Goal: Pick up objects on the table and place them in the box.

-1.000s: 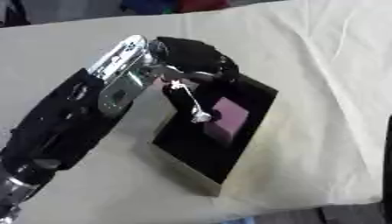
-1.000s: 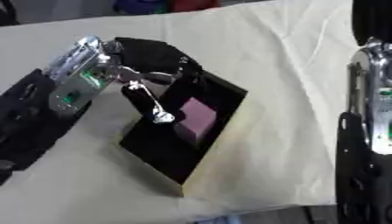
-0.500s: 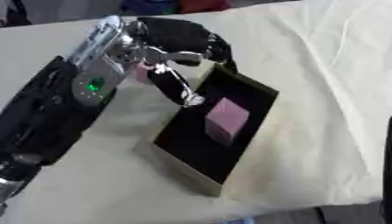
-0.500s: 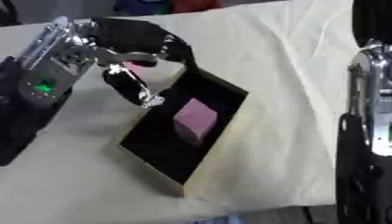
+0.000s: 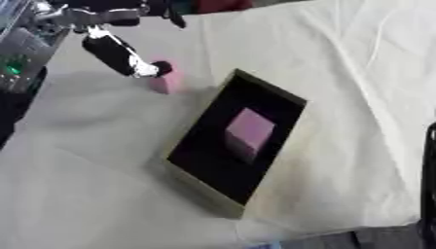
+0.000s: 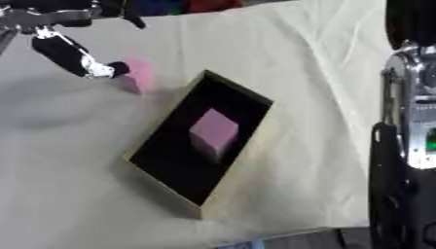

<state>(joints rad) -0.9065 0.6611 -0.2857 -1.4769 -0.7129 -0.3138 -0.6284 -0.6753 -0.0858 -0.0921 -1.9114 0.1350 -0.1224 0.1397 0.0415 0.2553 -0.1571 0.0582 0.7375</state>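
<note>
Left eye view — box (image 5: 289, 99) seemingly diagonal

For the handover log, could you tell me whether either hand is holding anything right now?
Nothing is held. The left hand pulls up and away from the pink block in the box; the right hand is at the right edge of view.

Table (image 5: 357, 73) w/ cream cloth cover, wrinkled, esp. on the right side. Directly on it: shallow rectangular box w/ black inside & pale tan walls (image 5: 203, 193), lying askew approx. mid-table. Small pink block (image 5: 167, 81) on the cloth just beyond the box's far-left corner, near it but apart; looks like foam, hard to tell. Cloth's front edge shows at bottom, darker floor beyond.
</note>
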